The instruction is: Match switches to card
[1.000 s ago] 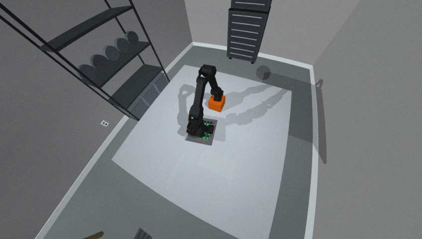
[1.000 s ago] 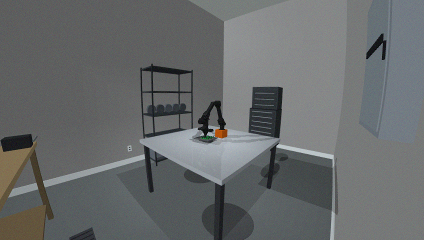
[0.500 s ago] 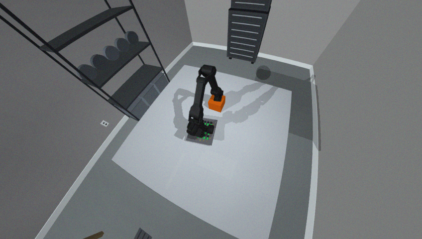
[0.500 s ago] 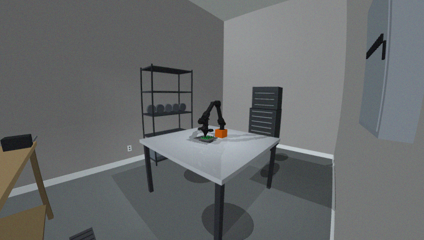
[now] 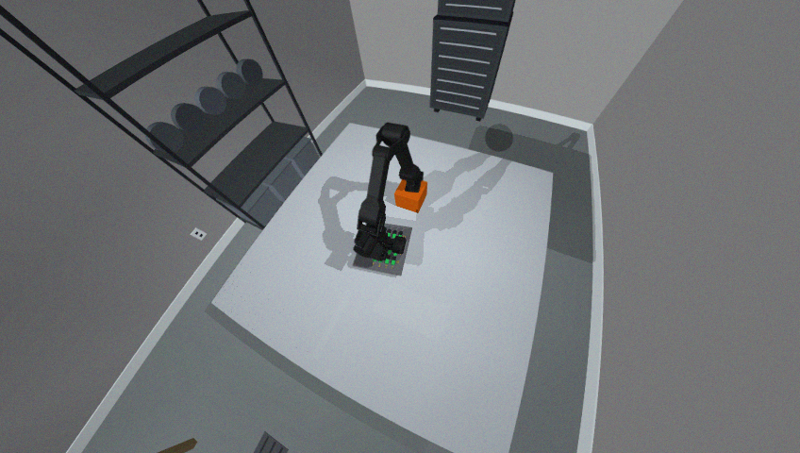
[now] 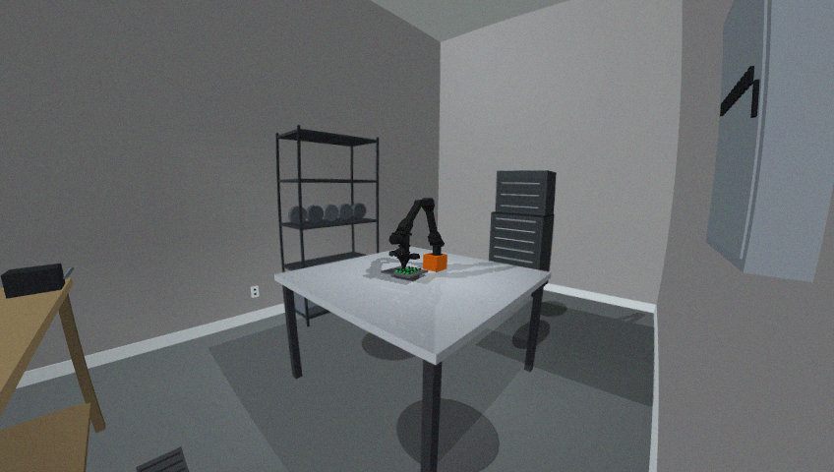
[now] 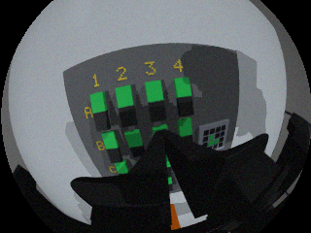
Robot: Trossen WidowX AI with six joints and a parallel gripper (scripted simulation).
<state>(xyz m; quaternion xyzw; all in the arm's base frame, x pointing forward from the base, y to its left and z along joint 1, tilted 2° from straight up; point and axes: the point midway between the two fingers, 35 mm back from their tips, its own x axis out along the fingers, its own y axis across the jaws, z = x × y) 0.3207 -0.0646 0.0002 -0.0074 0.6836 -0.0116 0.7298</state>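
Note:
The grey switch panel (image 7: pixel 78 83) (image 5: pixel 361 265) has green-and-black switches. In the wrist view, row A switches A1 (image 7: pixel 98 103), A2 (image 7: pixel 124 96), A3 (image 7: pixel 155 91) and A4 (image 7: pixel 183 87) show green far halves and black near halves. B1 (image 7: pixel 110 140) is bright green; B2 (image 7: pixel 133 138) and B4 (image 7: pixel 185 127) look dimmer, in shade. Tilts are hard to judge. My gripper (image 7: pixel 161 134) (image 6: pixel 403 266) is shut and empty, its tips in front of B3 (image 7: pixel 159 127), low over the panel; contact cannot be told. It hides much of rows C and beyond. The card (image 7: pixel 214 131) shows dark squares with a few green.
The orange base block (image 5: pixel 410 194) (image 6: pixel 435 263) of the arm stands on the white table (image 5: pixel 449 336) (image 6: pixel 433 316), behind the panel in the top and exterior views. A shelf rack (image 6: pixel 328 223) and a dark drawer cabinet (image 5: pixel 468 67) (image 6: pixel 520 239) stand beyond the table.

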